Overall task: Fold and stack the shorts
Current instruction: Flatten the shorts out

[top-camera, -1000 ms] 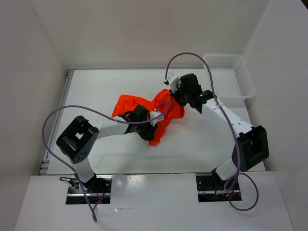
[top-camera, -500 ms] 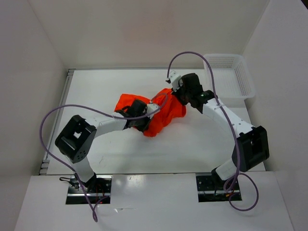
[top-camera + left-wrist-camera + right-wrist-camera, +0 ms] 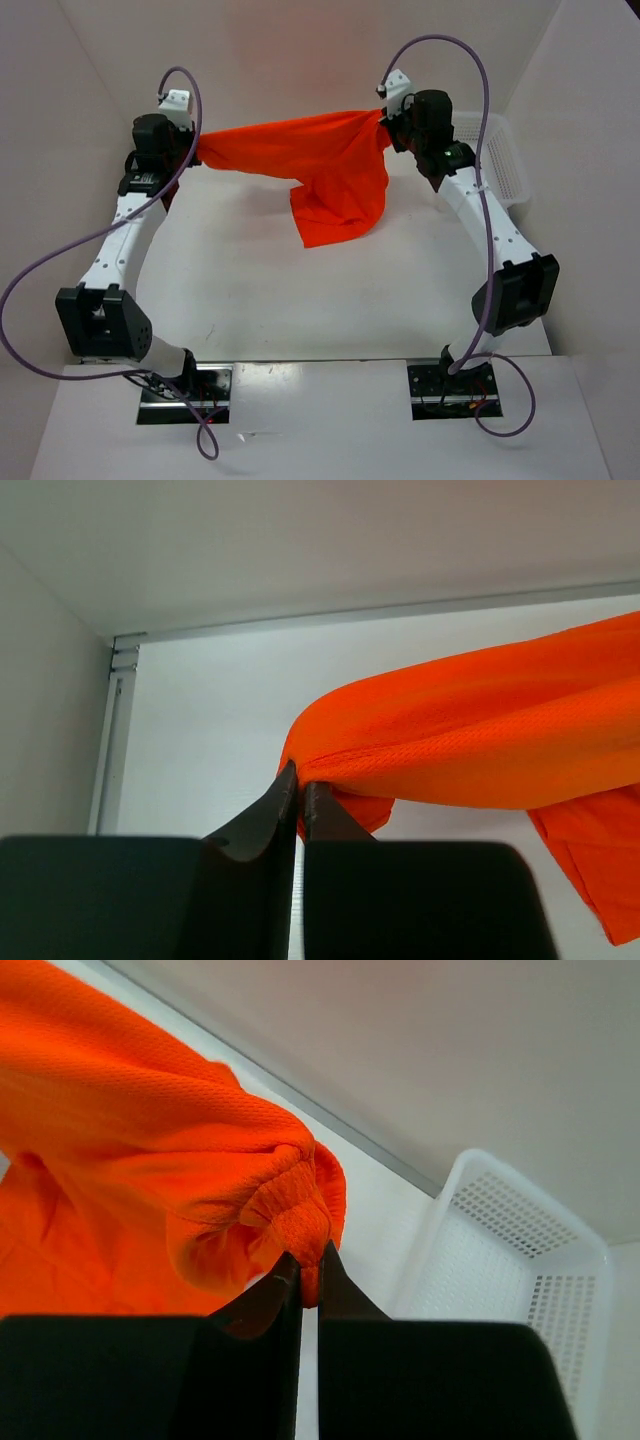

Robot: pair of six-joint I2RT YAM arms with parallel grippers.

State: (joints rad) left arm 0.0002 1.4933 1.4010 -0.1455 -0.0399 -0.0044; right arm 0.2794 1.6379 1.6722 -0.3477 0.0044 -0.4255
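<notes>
The orange-red shorts (image 3: 320, 160) hang in the air, stretched between my two grippers, with a lower part drooping towards the table in the middle right. My left gripper (image 3: 192, 150) is shut on the cloth's left end, high at the far left; in the left wrist view the shorts (image 3: 480, 730) run off to the right from the gripper (image 3: 300, 785). My right gripper (image 3: 385, 125) is shut on the right end, a bunched ribbed edge of the shorts (image 3: 150, 1140), seen pinched in the right wrist view at the gripper (image 3: 309, 1265).
A white mesh basket (image 3: 495, 160) stands at the far right of the table, also seen in the right wrist view (image 3: 520, 1250). White walls enclose the table (image 3: 300, 300) on the left, back and right.
Both arms have risen from the middle of the table and spread apart. The shorts, crumpled on the table before, now hang stretched between the grippers.
</notes>
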